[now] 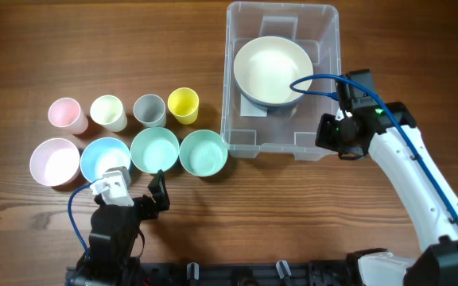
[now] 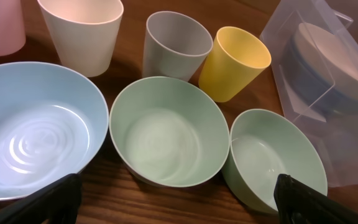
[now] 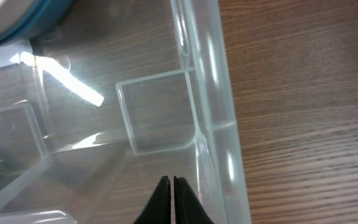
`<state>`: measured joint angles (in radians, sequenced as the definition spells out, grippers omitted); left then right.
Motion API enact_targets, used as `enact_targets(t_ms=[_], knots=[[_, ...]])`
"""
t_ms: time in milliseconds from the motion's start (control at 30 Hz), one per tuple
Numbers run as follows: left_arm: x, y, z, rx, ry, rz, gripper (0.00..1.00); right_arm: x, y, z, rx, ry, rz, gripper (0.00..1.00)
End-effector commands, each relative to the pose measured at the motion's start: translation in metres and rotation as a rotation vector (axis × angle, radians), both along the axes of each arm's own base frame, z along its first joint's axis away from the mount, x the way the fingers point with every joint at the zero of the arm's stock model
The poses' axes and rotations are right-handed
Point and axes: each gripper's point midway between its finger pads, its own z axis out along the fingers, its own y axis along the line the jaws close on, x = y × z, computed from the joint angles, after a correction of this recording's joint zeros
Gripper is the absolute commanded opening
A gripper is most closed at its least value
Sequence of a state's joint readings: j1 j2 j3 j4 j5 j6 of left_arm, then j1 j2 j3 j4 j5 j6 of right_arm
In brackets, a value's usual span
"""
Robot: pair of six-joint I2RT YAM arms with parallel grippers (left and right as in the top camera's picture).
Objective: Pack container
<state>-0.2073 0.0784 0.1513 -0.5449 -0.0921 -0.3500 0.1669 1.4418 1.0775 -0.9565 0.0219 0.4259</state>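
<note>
Container stands far right of centre on wooden surface, cream bowl inside | right tool pinched closed on nothing, poised over container's near right corner | left tool spread wide, low before blue bowl and green bowl | yellow cup just behind.

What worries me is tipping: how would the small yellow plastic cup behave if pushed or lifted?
The small yellow plastic cup looks thin-walled and empty, so probably light. It tapers to a narrower base, so a push near the rim may tip it and let it roll. The grey plastic cup stands close beside it; a sideways nudge could bump that.
</note>
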Motion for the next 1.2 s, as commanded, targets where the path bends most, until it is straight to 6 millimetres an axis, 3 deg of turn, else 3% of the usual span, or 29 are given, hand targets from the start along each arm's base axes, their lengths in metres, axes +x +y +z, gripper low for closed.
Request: enact_targets(t_ms=[0,100,200,267,300,500,633,733,867,933,1033,1167], knots=[[0.001,0.003,0.000,0.005,-0.007,0.015,1.00,-0.018,-0.020,0.024,-0.074,-0.052,-0.055,0.05],[0.001,0.003,0.000,0.005,-0.007,0.015,1.00,-0.028,-0.030,0.032,-0.110,-0.059,-0.087,0.04],[0.001,0.003,0.000,0.005,-0.007,0.015,1.00,-0.014,-0.017,0.035,-0.051,-0.113,-0.045,0.07],[0.001,0.003,0.000,0.005,-0.007,0.015,1.00,-0.006,-0.021,0.039,-0.072,-0.148,-0.059,0.35],[0.001,0.003,0.000,0.005,-0.007,0.015,1.00,-0.003,-0.024,0.040,-0.087,-0.164,-0.066,0.54],[0.001,0.003,0.000,0.004,-0.007,0.015,1.00,0.009,-0.026,0.040,-0.091,-0.194,-0.080,0.59],[0.001,0.003,0.000,0.004,-0.007,0.015,1.00,0.008,-0.024,0.014,-0.085,-0.116,-0.093,0.57],[0.001,0.003,0.000,0.004,-0.007,0.015,1.00,0.008,-0.024,-0.002,-0.086,-0.068,-0.119,0.43],[0.001,0.003,0.000,0.005,-0.007,0.015,1.00,-0.001,-0.029,-0.005,-0.097,-0.028,-0.134,0.24],[0.001,0.003,0.000,0.005,-0.007,0.015,1.00,-0.013,-0.045,-0.007,-0.158,0.012,-0.206,0.17],[0.001,0.003,0.000,0.004,-0.007,0.015,1.00,-0.022,-0.065,-0.005,-0.240,0.041,-0.231,0.11],[0.001,0.003,0.000,0.005,-0.007,0.015,1.00,-0.022,-0.070,-0.005,-0.256,0.049,-0.196,0.06]])
